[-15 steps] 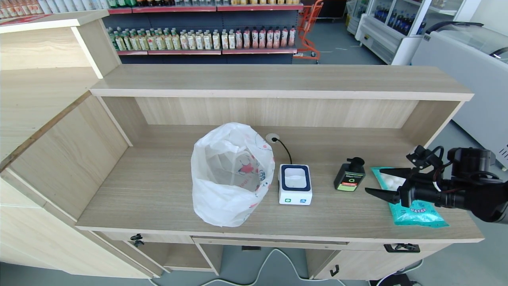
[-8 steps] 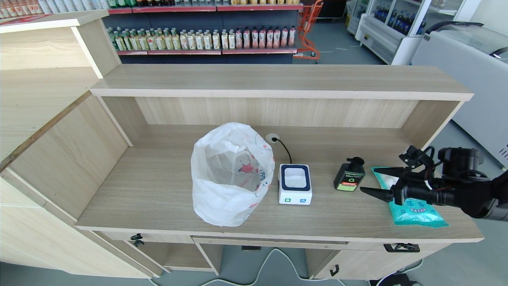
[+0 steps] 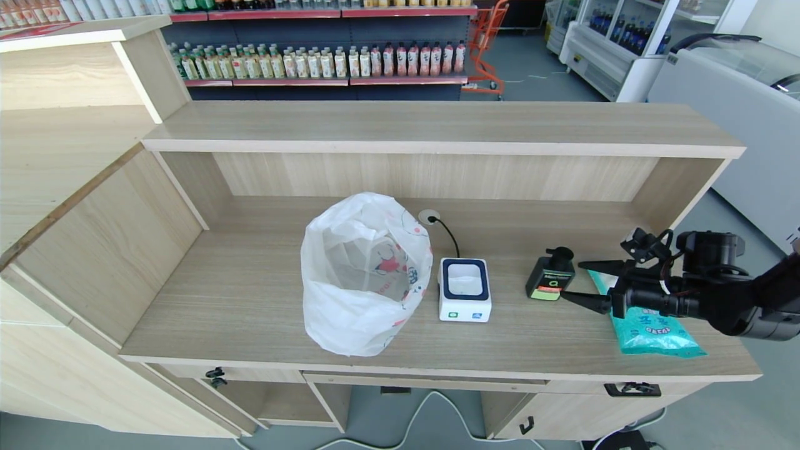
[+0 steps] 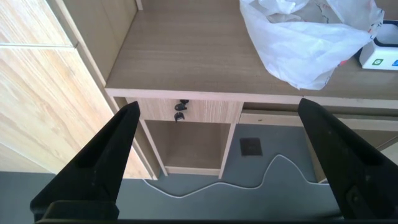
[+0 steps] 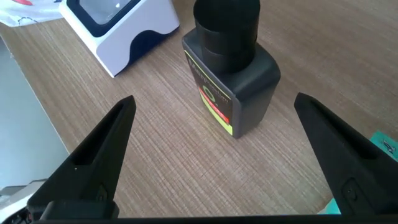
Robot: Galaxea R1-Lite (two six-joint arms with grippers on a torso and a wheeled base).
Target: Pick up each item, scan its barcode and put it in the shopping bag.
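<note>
A small black bottle (image 3: 550,275) with a green and red label stands upright on the counter, right of the white barcode scanner (image 3: 464,289). My right gripper (image 3: 575,280) hovers open just right of the bottle, its fingers pointing toward the bottle but not yet around it. In the right wrist view the bottle (image 5: 230,68) stands just ahead of the open right gripper (image 5: 214,101), with the scanner (image 5: 118,25) beyond. A teal snack bag (image 3: 653,328) lies under the right arm. The white plastic shopping bag (image 3: 364,275) stands open left of the scanner. My left gripper (image 4: 219,107) is open and holds nothing, in front of the counter's left end.
The wooden counter (image 3: 250,300) has a raised back wall and side walls. The scanner's black cable (image 3: 447,234) runs to a hole in the countertop. In the left wrist view, the shopping bag (image 4: 311,37) sits above a drawer with a key (image 4: 180,111).
My right gripper has moved left across the teal bag toward the black bottle, staying open. Nothing else has moved.
</note>
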